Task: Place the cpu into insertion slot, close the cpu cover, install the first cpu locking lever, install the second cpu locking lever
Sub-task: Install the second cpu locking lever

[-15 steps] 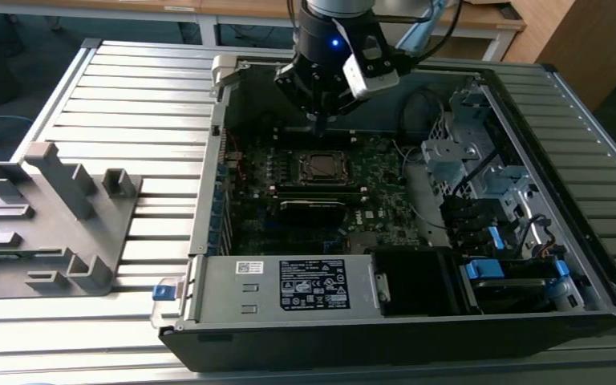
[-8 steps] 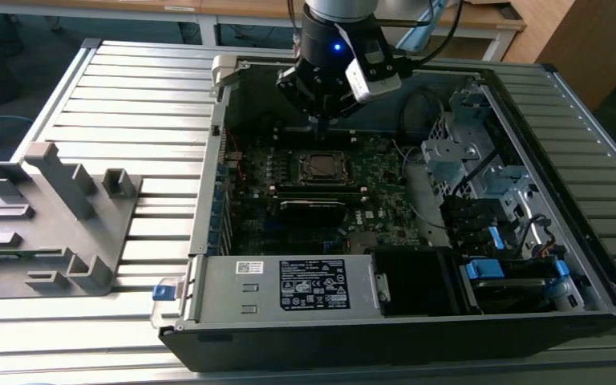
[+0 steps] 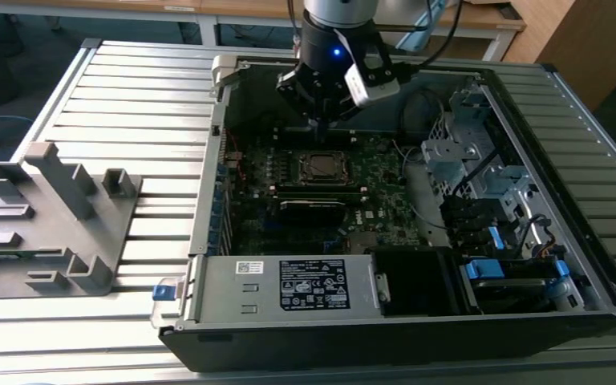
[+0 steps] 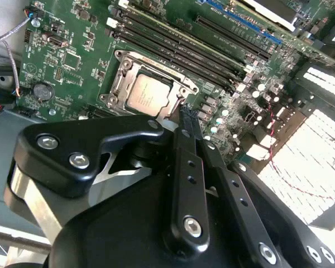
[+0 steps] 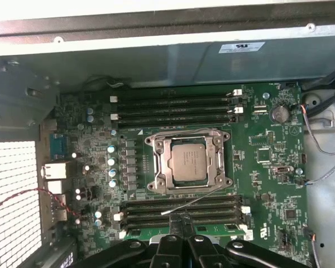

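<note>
The pale silver cpu (image 5: 188,161) lies flat in the insertion slot (image 5: 154,162) on the green motherboard. The silver cpu cover (image 5: 218,167) lies down around the chip, which shows through its cut-out middle. A thin silver lever rod (image 5: 192,200) slants free beside the socket's edge, over the memory slots. My gripper (image 5: 181,219) hovers above the board just off that side of the socket, shut with nothing between its fingers. In the second wrist view the black fingers (image 4: 185,145) point at the socket's corner, near the cpu (image 4: 147,93). In the exterior view the gripper (image 3: 320,122) hangs above the socket (image 3: 320,166).
The motherboard sits deep inside an open computer case (image 3: 212,128) with metal walls all around. Long black memory slots (image 5: 173,109) flank the socket. Drive cages and cables (image 3: 480,176) fill the exterior view's right. A grey fixture (image 3: 51,216) stands on the slatted table outside the case.
</note>
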Controlling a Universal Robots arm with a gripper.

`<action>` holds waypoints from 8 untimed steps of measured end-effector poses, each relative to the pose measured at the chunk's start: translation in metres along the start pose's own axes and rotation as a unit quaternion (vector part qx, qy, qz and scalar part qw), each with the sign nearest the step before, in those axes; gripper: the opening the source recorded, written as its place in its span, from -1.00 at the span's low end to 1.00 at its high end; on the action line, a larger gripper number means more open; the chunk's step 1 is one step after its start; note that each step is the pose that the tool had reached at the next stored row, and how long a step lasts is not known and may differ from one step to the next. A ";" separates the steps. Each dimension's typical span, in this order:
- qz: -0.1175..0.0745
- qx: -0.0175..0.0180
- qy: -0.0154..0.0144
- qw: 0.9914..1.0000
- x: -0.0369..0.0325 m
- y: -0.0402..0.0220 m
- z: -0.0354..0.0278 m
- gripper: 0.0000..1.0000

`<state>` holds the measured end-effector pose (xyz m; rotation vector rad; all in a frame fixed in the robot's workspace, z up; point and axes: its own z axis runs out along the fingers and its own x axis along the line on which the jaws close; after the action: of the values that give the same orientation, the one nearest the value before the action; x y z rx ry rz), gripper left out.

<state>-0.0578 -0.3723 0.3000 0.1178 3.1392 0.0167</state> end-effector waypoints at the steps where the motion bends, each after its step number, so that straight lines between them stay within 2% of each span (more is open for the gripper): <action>1: 0.000 0.000 0.000 1.000 0.0000 -0.0002 0.0017 -0.79; 8: 0.000 0.000 0.001 1.000 -0.0034 0.0000 0.0083 -0.79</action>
<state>-0.0544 -0.3725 0.2917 0.1178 3.1404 0.0183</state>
